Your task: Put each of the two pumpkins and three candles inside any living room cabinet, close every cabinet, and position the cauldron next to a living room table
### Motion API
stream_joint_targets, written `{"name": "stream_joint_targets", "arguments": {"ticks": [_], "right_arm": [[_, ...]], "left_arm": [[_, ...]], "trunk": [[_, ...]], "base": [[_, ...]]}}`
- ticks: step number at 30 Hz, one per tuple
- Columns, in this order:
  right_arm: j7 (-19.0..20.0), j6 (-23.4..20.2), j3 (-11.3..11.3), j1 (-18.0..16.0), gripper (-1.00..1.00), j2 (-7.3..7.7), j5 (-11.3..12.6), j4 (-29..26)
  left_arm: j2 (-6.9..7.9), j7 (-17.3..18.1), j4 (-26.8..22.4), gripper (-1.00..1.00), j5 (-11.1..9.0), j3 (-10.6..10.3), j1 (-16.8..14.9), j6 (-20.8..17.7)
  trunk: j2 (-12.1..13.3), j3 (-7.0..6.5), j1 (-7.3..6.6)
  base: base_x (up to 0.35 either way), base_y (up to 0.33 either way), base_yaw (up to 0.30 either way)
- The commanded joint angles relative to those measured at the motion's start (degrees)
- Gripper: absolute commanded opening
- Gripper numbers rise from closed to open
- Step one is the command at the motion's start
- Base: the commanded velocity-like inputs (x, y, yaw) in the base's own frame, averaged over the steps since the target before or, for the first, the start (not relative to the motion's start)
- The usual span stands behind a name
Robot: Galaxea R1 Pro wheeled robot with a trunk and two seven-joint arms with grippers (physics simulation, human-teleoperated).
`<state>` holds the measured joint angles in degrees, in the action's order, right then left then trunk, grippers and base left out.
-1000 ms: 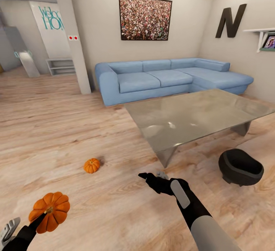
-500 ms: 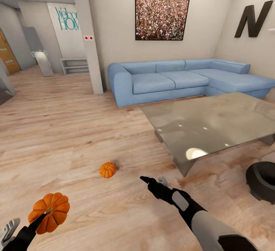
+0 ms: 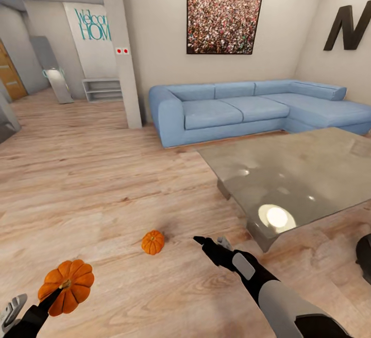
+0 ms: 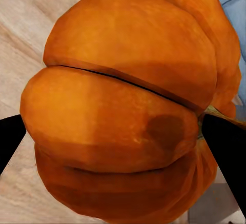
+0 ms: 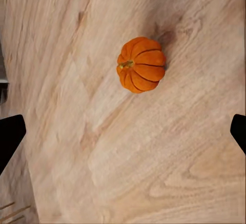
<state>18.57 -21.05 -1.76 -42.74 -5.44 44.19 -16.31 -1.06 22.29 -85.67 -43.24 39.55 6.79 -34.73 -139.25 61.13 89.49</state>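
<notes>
While the head camera looked down over both arms, the left end effector (image 3: 49, 297) sat low at the left edge with its fingers clamped on a pumpkin (image 3: 67, 285), held up off the floor (image 3: 103, 173). A second pumpkin (image 3: 153, 242) lay on the bare boards ahead, just to the left of the right end effector (image 3: 211, 245), which reached forward with nothing in it. That arm was clearly the nearer and the free one, so by my reckoning the next grasp fell to it, with a short move leftward and down. The table (image 3: 309, 173) stood to the right in front of a blue sofa (image 3: 232, 111), and a dark sliver at the right edge looked like the cauldron (image 3: 365, 260), close to the table's near corner. No cabinet or candles could be made out.

From the left wrist, the held pumpkin (image 4: 133, 106) loomed huge and close, its ribs running across between the two dark fingertips (image 4: 225, 147) pressed at either flank, with the stem near one of them. This confirmed the grip, which the head camera only hinted at.

From the right wrist, the loose pumpkin (image 5: 142, 64) sat on the boards with its stem tipped sideways, lying ahead of the fingers rather than between them. The two fingertips (image 5: 10, 137) stood wide apart at opposite edges, a spread hard to read from the head camera. Being round, the pumpkin offered no long axis to align with
</notes>
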Motion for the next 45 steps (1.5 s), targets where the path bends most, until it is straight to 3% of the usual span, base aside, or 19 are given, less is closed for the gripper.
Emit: {"name": "stream_joint_targets", "arguments": {"ticks": [1,13,16,20,32,41,45], "right_arm": [[-0.60,-0.05,0.00,-0.02,1.00,0.00,0.41,-0.01],[-2.29,-0.41,-0.09,0.01,1.00,-0.29,1.11,-0.61],[-6.34,-3.17,-0.09,0.01,1.00,-0.38,1.22,-0.13],[-7.01,-4.42,-0.09,-0.02,1.00,-0.26,1.31,-0.40],[-4.89,-5.40,-0.26,-0.02,1.00,-0.08,1.05,-3.06],[-7.31,-5.84,-0.02,-2.22,1.00,0.77,1.47,0.97],[-4.08,-6.27,-0.29,-2.33,1.00,1.76,1.29,1.27]], "left_arm": [[0.00,0.04,-0.03,-1.00,-0.42,0.00,-0.01,-0.08],[0.02,-0.04,0.05,-1.00,-0.36,0.00,0.00,-0.13],[0.02,-0.05,0.06,-1.00,-0.35,0.00,-0.01,-0.16],[0.12,-0.05,0.06,-1.00,-0.35,-0.02,-0.01,-0.16],[0.59,0.01,0.06,-1.00,-0.49,-0.25,-0.02,-0.18],[0.78,-0.03,1.02,-1.00,-0.33,-0.73,-0.07,-0.31],[0.84,0.01,2.02,-1.00,-0.38,-0.95,-0.34,-0.99]], "trunk": [[0.00,0.00,0.00],[0.00,0.00,0.00],[0.00,0.00,0.00],[0.00,0.00,0.00],[0.00,0.00,0.00],[0.00,0.00,0.00],[0.00,0.00,0.00]], "base": [[0.275,0.180,0.000],[0.257,0.200,0.000],[0.218,0.246,0.000],[0.213,0.253,0.000],[0.215,0.246,0.000],[0.285,0.132,0.000],[0.254,0.045,0.000]]}}
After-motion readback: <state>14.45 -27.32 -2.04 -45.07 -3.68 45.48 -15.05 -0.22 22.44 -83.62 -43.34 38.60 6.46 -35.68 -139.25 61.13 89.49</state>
